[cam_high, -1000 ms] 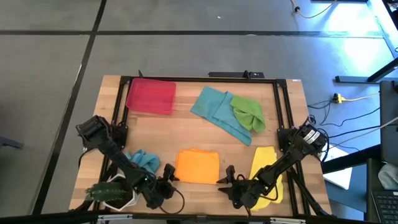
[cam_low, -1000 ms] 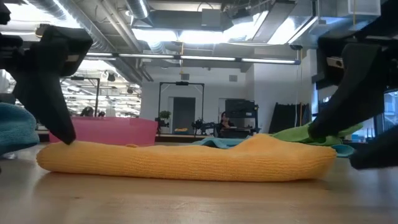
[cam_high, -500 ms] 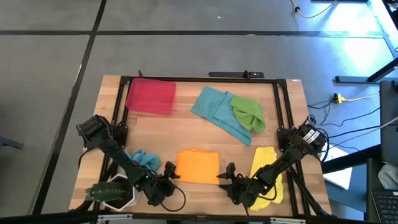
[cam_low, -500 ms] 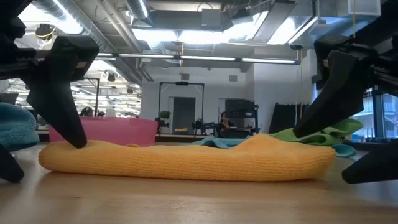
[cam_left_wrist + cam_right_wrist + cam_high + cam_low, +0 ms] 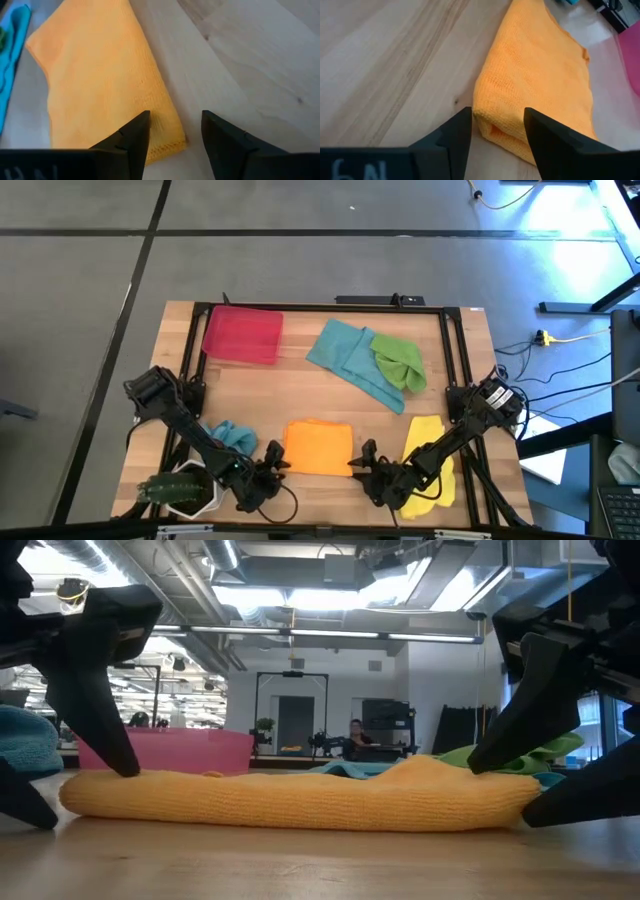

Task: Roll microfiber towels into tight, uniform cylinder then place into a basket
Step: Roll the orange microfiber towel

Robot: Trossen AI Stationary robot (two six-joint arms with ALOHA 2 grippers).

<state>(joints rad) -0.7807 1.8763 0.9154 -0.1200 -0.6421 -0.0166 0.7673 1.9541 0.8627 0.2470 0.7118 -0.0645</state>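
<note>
A folded orange towel [image 5: 318, 448] lies flat on the table near its front edge; in the low view it is a long orange pad [image 5: 300, 796]. My left gripper [image 5: 272, 468] stands open around the towel's near left corner [image 5: 172, 142]. One finger is over the towel's top and the other is low beside it. My right gripper [image 5: 361, 467] stands open around the near right corner [image 5: 485, 122] in the same way. The red basket [image 5: 242, 335] sits at the far left with nothing in it. My left gripper's upper fingertip [image 5: 125, 768] meets the top of the towel's left end in the low view; I cannot tell whether it touches. My right gripper's upper fingertip [image 5: 482, 764] stands just over the towel's right end; I cannot tell whether it touches either.
A teal towel [image 5: 348, 360] and a green towel [image 5: 398, 360] lie spread at the far middle. A crumpled teal towel [image 5: 230, 437] lies under my left arm and a yellow towel [image 5: 425, 465] under my right arm. A white pot with a plant [image 5: 180, 492] stands at the near left corner.
Both grippers have crept inward toward the orange towel's near corners. My left gripper's lower finger has come in closer to the towel's end, narrowing its gap. The towel has stayed where it was.
</note>
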